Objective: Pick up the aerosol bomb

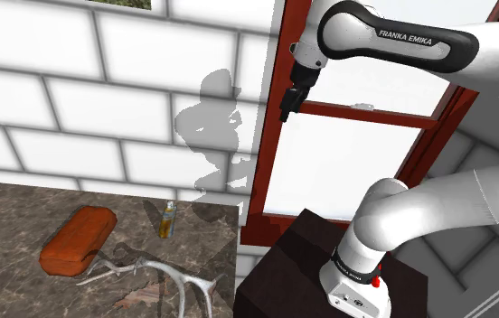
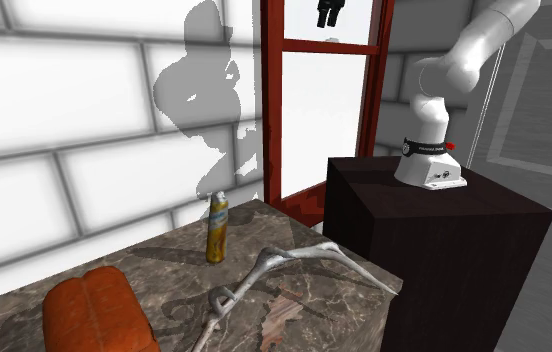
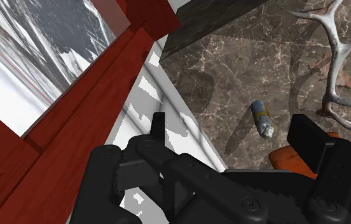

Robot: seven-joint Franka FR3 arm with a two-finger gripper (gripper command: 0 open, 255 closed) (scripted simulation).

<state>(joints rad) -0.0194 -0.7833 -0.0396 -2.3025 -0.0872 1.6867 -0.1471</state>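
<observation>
The pickup has barely begun (judging by where everything lies). The small yellow aerosol can with a grey top [image 1: 166,219] stands upright and untouched on the brown marble-patterned counter [image 1: 17,210], close to the white brick wall. It lies between the orange-red cushion-like block [image 1: 78,239] and the counter's end by the stand, with the pale grey antler [image 1: 162,275] in front of it. The approach, the descent, the grasp and the lift are all left to do.

The white arm rises from the dark box stand [image 1: 293,248], bends at the elbow and reaches across the top of the shoulder view. The black gripper [image 2: 329,14] hangs high in front of the red wooden window frame [image 1: 270,144], well apart from the can. Its fingers [image 3: 304,137] are spread apart, with nothing between them.
</observation>
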